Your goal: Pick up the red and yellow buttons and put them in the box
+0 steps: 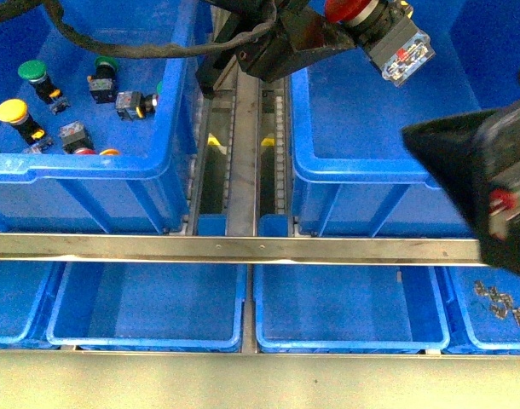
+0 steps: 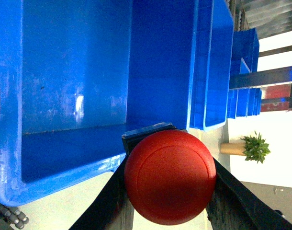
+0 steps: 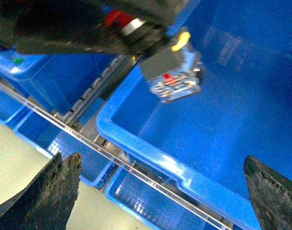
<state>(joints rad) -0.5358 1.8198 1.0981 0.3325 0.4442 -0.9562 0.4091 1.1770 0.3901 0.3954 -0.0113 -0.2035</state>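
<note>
Front view: the left gripper (image 1: 345, 21) carries a red button (image 1: 388, 38) over the box (image 1: 371, 177), its jaws closed round the neck below the cap, with the grey contact block hanging free above the bare blue floor. The right gripper (image 3: 162, 191) waits alongside, spread wide and holding nothing. A yellow button (image 1: 13, 112) lies among green ones in the left crate (image 1: 89, 175), well apart from the box.

The switch looks light and rigid. Its domed cap is glossy and likely to slip, so the collar or the squared body seems the surer hold, and the exposed terminals look vulnerable to knocks.

The top of the frame cuts off the cap, and the pads' contact cannot be seen. The right arm appears only as a dark blur.
</note>
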